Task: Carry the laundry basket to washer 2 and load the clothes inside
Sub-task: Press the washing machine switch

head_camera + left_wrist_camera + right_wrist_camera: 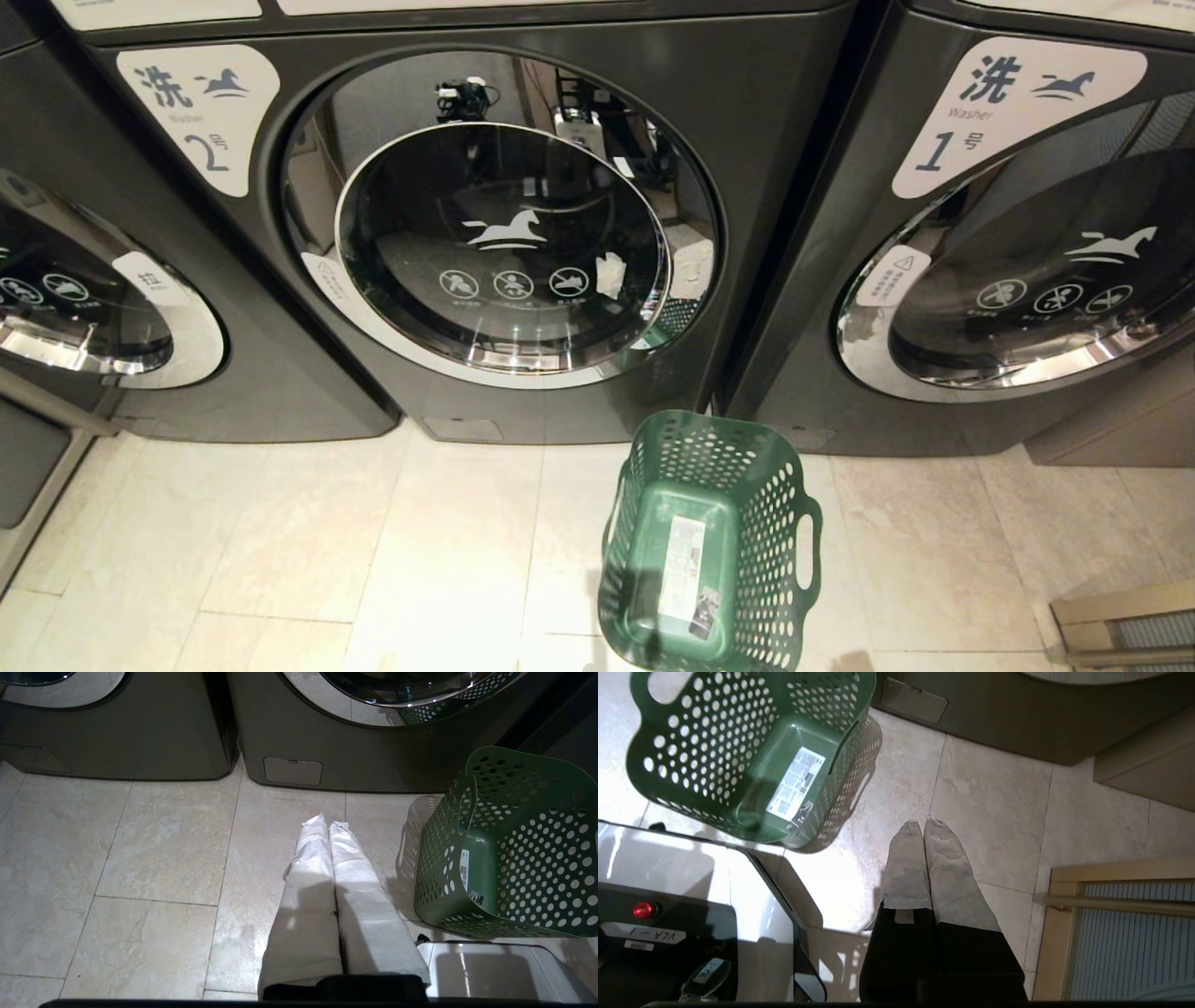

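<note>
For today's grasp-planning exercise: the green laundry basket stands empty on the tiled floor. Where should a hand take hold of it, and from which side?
Grip the laundry basket at the slot handle in its right wall, just under the rim. It stands upright with the mouth open upward, so come down from above, probably with the right hand, hooking one finger through the slot. The slot handle in the left wall gives another firm hold.

The laundry basket [714, 541] is standing upright on the tiled floor [327, 541], just before the gap between washer 2 [504, 243] and washer 1 [1027, 261] to its right. A third machine [84, 299] is sitting left of washer 2. All three doors are facing the floor side, seemingly closed. The sticker [683, 569] is lying in the basket's bottom. A low slatted frame [1130, 621] is lying right of the basket, well apart
</note>
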`<state>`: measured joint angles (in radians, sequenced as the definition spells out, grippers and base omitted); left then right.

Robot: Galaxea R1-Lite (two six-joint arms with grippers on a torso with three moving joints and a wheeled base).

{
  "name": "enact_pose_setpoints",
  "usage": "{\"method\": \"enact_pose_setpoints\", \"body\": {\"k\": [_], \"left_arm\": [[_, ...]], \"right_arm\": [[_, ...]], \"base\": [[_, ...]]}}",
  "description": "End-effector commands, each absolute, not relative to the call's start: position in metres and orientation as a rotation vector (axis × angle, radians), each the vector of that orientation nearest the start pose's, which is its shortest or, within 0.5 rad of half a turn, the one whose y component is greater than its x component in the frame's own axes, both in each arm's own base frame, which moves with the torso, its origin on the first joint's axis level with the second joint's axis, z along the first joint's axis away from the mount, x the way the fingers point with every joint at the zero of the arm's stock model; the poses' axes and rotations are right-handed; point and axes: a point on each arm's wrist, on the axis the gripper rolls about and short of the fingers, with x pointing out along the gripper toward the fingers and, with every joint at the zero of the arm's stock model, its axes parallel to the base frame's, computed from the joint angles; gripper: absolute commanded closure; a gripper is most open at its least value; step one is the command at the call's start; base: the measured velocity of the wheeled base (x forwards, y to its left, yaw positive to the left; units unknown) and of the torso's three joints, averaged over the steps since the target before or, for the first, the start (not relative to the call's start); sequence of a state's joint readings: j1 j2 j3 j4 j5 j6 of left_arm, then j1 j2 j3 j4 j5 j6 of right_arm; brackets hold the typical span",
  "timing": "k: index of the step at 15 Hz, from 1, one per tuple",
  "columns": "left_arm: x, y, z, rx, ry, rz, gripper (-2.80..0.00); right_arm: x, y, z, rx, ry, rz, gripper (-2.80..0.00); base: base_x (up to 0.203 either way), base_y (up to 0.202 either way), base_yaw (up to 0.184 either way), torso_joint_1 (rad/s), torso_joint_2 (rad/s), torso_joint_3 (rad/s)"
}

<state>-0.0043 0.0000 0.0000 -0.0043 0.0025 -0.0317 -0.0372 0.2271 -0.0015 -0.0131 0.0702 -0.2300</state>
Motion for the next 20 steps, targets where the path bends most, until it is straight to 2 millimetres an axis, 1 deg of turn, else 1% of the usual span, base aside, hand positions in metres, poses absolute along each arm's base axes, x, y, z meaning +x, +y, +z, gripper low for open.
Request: {"method": "enact_pose_setpoints", "body": {"k": [1,3,8,12,16,20], "left_arm": [[-0.0226,0.0002,0.0756,-0.032,-0.002,-0.002,0.00],[-0.0226,0.0002,0.0756,-0.032,-0.002,-0.002,0.00],[-0.0226,0.0002,0.0756,-0.032,-0.002,-0.002,0.00],[-0.0226,0.0002,0.0756,-0.032,-0.002,-0.002,0.00],[-0.0226,0.0002,0.0757,-0.031,-0.003,-0.002,0.00],[-0.0226,0.0002,0.0754,-0.026,0.000,-0.002,0.00]], "right_arm": [[-0.0151,0.0018,0.0784,-0.219,0.097,0.065,0.00],[-0.0234,0.0016,0.0762,-0.204,-0.002,0.059,0.00],[-0.0228,0.0002,0.0755,-0.040,0.000,0.010,0.00],[-0.0227,0.0002,0.0755,-0.052,0.001,0.010,0.00],[-0.0227,0.0007,0.0754,-0.120,0.001,0.032,0.00],[-0.0227,0.0008,0.0754,-0.123,0.001,0.034,0.00]], "base": [[0.000,0.000,0.000,0.000,0.00,0.000],[0.000,0.000,0.000,0.000,0.00,0.000],[0.000,0.000,0.000,0.000,0.00,0.000],[0.000,0.000,0.000,0.000,0.00,0.000],[0.000,0.000,0.000,0.000,0.00,0.000],[0.000,0.000,0.000,0.000,0.00,0.000]]}}
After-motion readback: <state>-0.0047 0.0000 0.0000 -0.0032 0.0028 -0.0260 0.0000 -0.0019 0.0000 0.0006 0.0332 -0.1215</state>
